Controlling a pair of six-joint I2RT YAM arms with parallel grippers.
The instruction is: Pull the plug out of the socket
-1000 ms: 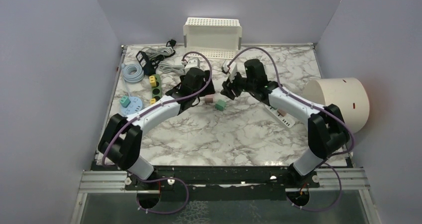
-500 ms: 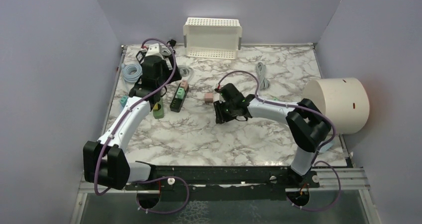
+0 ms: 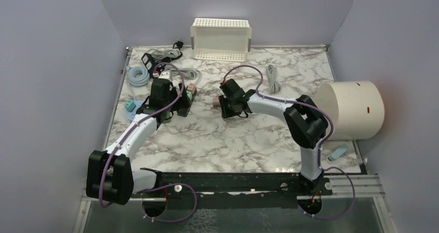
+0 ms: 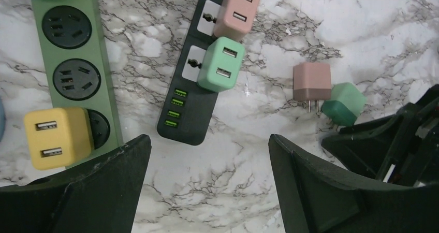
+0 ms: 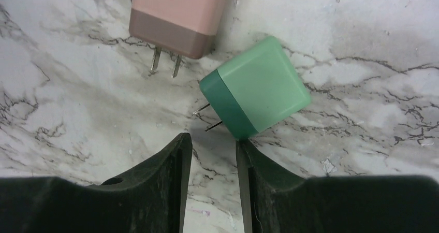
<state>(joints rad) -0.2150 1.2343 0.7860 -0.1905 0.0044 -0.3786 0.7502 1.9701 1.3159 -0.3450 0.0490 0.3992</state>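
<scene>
Over marble table (image 3: 233, 140), hovers with left gripper (image 4: 207, 142) spread wide, empty, above black strip (image 4: 202, 132); right gripper (image 5: 212, 142) barely parted, empty, just short of loose green plug (image 5: 259, 88). Could drag unpinned strip along, or snag both seated neighbours at once. Counted: two plugs seated there, pink plug (image 4: 237, 10) and mint plug (image 4: 221, 64); two loose; two yellow plugs (image 4: 54, 137) on green strip (image 4: 77, 62); two strips.

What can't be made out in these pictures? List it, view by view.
- Left wrist: green power strip cut by the top edge, its near end behind the left fingers.
- Right wrist: loose pink plug cut by the top edge.
- Top: loose green plug hidden under the right arm.
</scene>
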